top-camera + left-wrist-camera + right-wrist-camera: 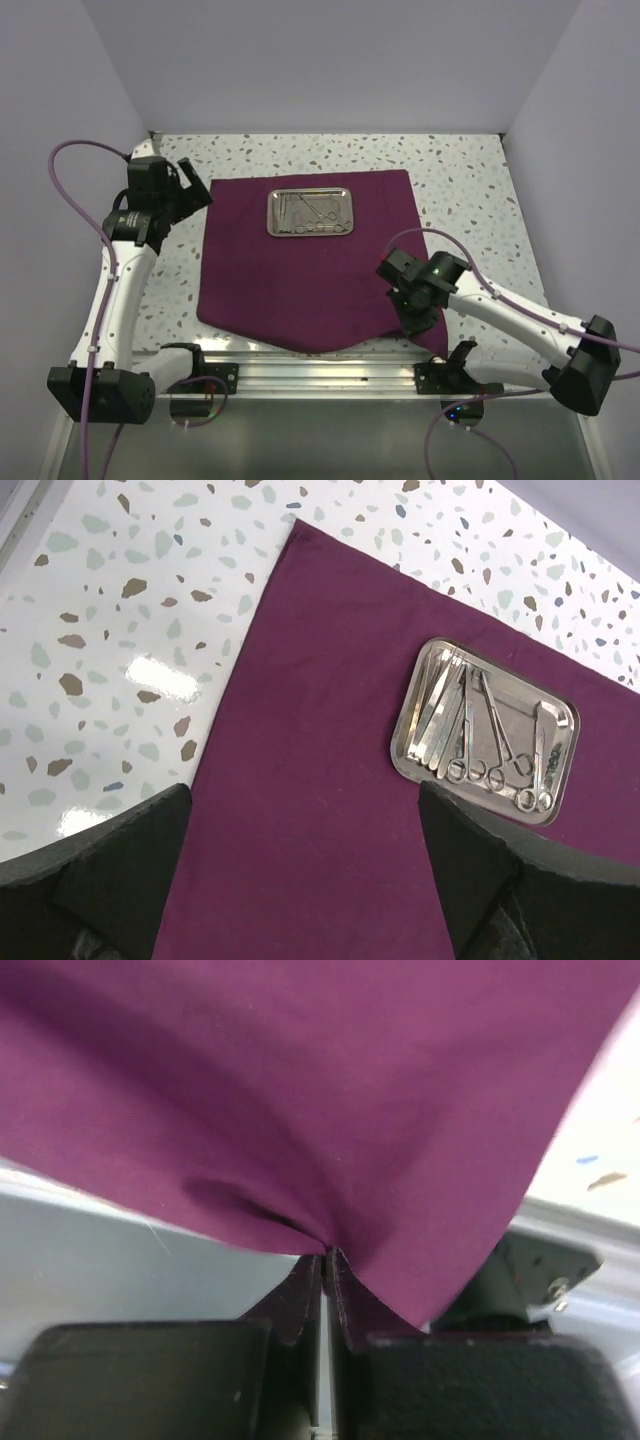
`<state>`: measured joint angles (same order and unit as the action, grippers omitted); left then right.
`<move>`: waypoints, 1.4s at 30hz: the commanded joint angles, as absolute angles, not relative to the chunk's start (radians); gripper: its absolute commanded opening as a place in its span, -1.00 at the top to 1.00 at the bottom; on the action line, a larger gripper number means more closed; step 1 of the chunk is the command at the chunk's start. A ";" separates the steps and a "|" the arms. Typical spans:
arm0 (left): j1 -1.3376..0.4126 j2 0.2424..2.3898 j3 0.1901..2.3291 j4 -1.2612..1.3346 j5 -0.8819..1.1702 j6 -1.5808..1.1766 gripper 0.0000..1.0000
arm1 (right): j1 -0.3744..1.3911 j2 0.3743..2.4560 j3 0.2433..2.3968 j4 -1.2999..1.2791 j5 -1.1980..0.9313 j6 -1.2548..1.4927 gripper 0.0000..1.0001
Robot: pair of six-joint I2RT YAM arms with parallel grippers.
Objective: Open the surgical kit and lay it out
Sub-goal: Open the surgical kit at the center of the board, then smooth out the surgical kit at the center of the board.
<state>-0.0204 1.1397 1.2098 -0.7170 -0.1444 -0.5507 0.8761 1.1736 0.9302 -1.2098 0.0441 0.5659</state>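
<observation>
The maroon cloth wrap (300, 270) lies spread open on the speckled table. The small steel tray (309, 212) sits on its far middle, holding several thin silver instruments (480, 735). My right gripper (418, 318) is at the cloth's near right corner, shut on the cloth edge (330, 1245), which puckers between the fingers. My left gripper (190, 190) is open and empty, held above the cloth's far left corner. In the left wrist view the cloth (300, 780) fills the space between the fingers, with the tray (484, 730) to the right.
An aluminium rail (320, 375) runs along the near table edge, and the cloth's near edge comes close to it. White walls close in the left, right and back. Purple cables loop beside both arms.
</observation>
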 commanded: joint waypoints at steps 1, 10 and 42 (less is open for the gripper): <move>-0.023 1.078 1.203 -0.778 -0.160 -0.589 -0.99 | 0.873 1.108 0.881 -1.302 0.003 0.624 0.58; -0.023 1.074 1.083 -0.821 -0.117 -0.572 -1.00 | 0.873 1.158 1.024 -1.339 0.074 0.627 -0.97; -0.009 1.986 1.526 -0.505 -0.175 -0.428 -0.93 | 0.381 1.917 1.736 -1.019 0.153 0.483 -0.96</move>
<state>-0.0196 1.9369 1.4593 -0.5453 -0.1581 -0.4671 0.4164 1.8141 1.6344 -1.0756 0.1379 0.4973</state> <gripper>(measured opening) 0.964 0.981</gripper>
